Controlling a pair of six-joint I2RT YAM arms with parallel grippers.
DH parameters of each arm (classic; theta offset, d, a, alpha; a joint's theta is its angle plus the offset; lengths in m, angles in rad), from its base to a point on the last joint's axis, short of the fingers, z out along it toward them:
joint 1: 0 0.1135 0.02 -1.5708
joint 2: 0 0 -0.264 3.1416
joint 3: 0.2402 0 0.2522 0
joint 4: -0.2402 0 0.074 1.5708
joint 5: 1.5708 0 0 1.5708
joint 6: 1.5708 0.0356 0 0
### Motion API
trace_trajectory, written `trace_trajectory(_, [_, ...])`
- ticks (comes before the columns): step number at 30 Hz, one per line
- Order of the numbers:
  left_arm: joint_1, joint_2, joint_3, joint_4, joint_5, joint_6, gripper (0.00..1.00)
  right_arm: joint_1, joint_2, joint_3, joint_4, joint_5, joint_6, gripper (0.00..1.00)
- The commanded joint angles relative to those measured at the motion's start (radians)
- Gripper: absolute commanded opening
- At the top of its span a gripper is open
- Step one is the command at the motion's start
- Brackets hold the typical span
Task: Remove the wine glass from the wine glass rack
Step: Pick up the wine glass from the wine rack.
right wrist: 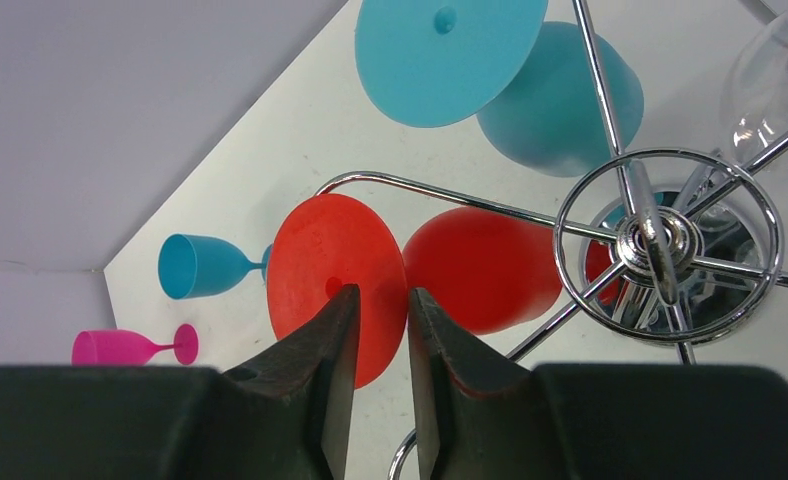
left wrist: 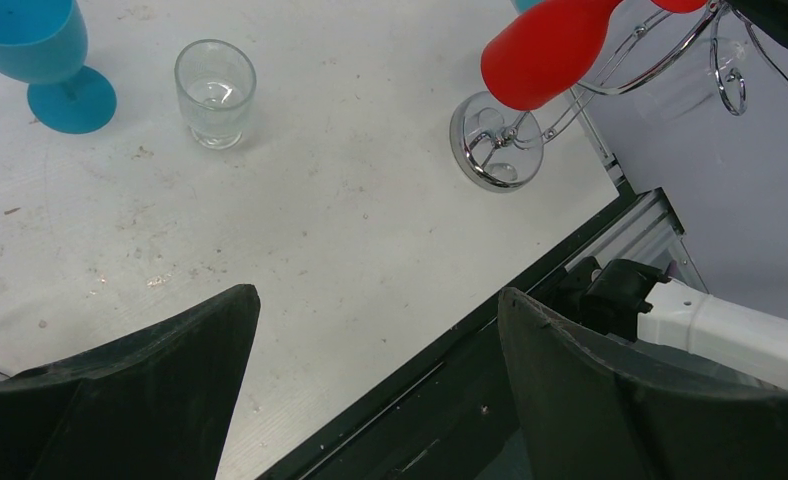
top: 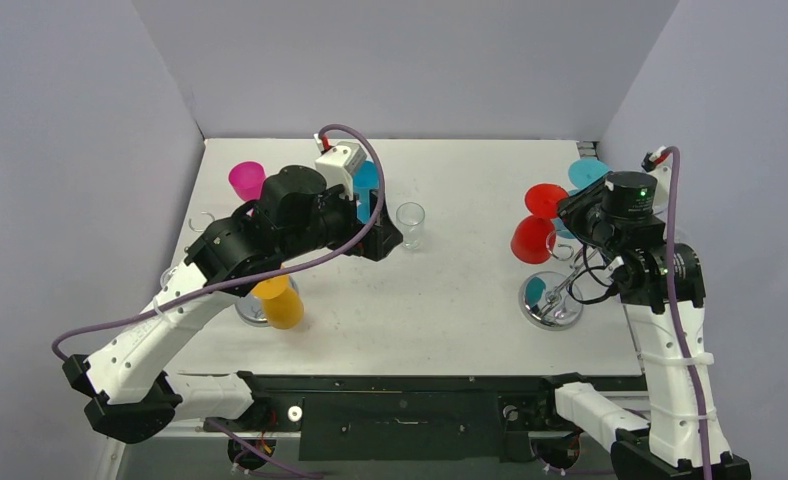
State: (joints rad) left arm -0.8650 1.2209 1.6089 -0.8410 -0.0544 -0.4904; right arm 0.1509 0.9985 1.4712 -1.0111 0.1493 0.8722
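The chrome wine glass rack (top: 553, 300) stands at the right; its hub shows in the right wrist view (right wrist: 667, 240). A red wine glass (top: 532, 240) hangs on it, foot outward (right wrist: 310, 250), and also shows in the left wrist view (left wrist: 545, 50). A teal glass (right wrist: 450, 50) and a clear glass (right wrist: 780, 70) hang there too. My right gripper (right wrist: 380, 292) is just in front of the red foot, jaws a narrow gap apart with nothing between them. My left gripper (left wrist: 378, 300) is wide open and empty over the table's middle (top: 382, 240).
A clear tumbler (top: 410, 225) and a blue wine glass (top: 367, 185) stand mid-table beside the left gripper. A pink glass (top: 247, 180) is at the back left. A yellow cup (top: 280, 300) hangs by a second chrome rack at the left.
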Motion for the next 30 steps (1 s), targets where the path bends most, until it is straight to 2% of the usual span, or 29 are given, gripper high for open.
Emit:
trace_trajectory(1, [-0.006, 0.003, 0.032, 0.048, 0.006, -0.004, 0.87, -0.007, -0.019, -0.015, 0.046, 0.017, 0.006, 0.19])
trace_trajectory(14, [-0.008, 0.002, 0.031, 0.048, 0.004, -0.013, 0.86, -0.014, -0.056, -0.048, 0.082, 0.019, 0.044, 0.0])
trace_trajectory(29, [-0.011, 0.002, 0.031, 0.045, -0.005, -0.012, 0.86, -0.017, -0.125, -0.096, 0.12, 0.043, 0.105, 0.0])
trace_trajectory(30, [-0.011, 0.002, 0.031, 0.045, -0.004, -0.013, 0.86, -0.017, -0.123, -0.089, 0.108, 0.046, 0.103, 0.09])
